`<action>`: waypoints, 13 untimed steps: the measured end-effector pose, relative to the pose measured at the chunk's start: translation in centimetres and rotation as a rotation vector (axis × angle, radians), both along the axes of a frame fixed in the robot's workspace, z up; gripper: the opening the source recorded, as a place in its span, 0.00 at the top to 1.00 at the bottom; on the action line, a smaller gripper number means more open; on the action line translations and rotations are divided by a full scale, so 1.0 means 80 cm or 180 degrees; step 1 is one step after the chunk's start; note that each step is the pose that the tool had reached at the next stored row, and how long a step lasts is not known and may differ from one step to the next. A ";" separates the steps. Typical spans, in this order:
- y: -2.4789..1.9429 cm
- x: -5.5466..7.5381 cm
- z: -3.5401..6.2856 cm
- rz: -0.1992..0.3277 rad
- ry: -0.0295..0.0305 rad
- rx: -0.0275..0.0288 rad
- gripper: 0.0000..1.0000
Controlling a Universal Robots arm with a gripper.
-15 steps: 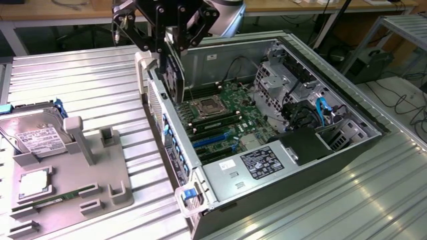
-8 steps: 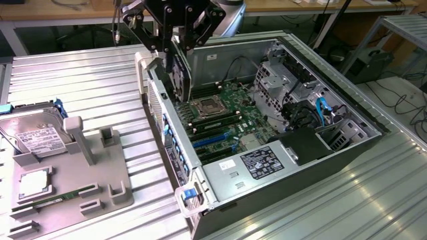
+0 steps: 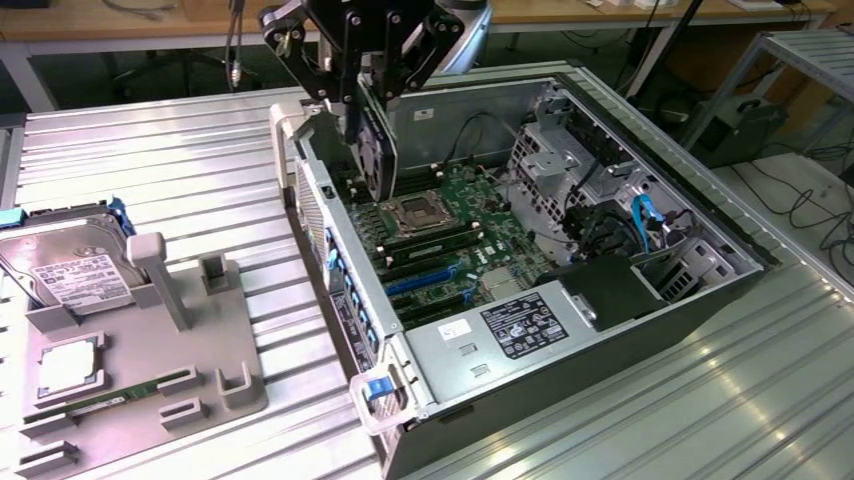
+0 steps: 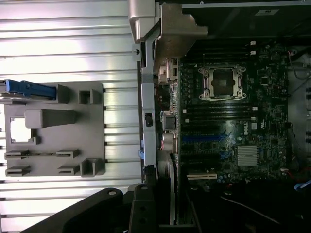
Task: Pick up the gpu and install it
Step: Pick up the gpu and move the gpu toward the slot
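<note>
Nearest you, the open computer case [image 3: 534, 420] lies on the counter [image 3: 174, 170]. Your hand [image 3: 363, 98] is clamped on the gpu [image 3: 375, 160], which hangs on edge beneath it over the case's far corner, on the exterior view's left; the blue slots [image 3: 424, 278] lie below and nearer.

Single arm entering from above, wrist vertical. The tool [image 3: 360, 100] points straight down, its black linkage fingers [image 3: 320, 85] drawn inward and clamped on the top edge of the gpu [image 3: 374, 150], which hangs upright.
</note>
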State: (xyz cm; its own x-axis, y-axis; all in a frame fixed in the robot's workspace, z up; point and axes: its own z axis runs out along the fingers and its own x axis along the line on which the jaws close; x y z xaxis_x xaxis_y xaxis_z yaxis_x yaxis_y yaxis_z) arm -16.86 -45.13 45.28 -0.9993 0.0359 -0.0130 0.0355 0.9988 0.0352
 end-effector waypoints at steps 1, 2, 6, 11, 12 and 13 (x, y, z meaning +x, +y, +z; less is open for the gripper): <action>0.0000 0.001 0.000 0.0000 0.0000 0.0000 0.73; 0.0000 0.003 0.000 0.0000 0.0000 0.0000 0.73; 0.0000 0.007 0.000 0.0000 0.0000 0.0000 0.73; 0.0000 0.012 -0.001 0.0001 0.0000 0.0000 0.73; 0.0000 0.013 -0.001 0.0001 0.0000 0.0000 0.73; 0.0000 0.014 -0.001 0.0001 0.0000 0.0000 0.73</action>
State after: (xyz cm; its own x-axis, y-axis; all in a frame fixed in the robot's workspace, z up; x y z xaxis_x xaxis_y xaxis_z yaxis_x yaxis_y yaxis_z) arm -15.78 -45.13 45.22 -0.9993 0.0357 -0.0130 0.0352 0.9988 0.0352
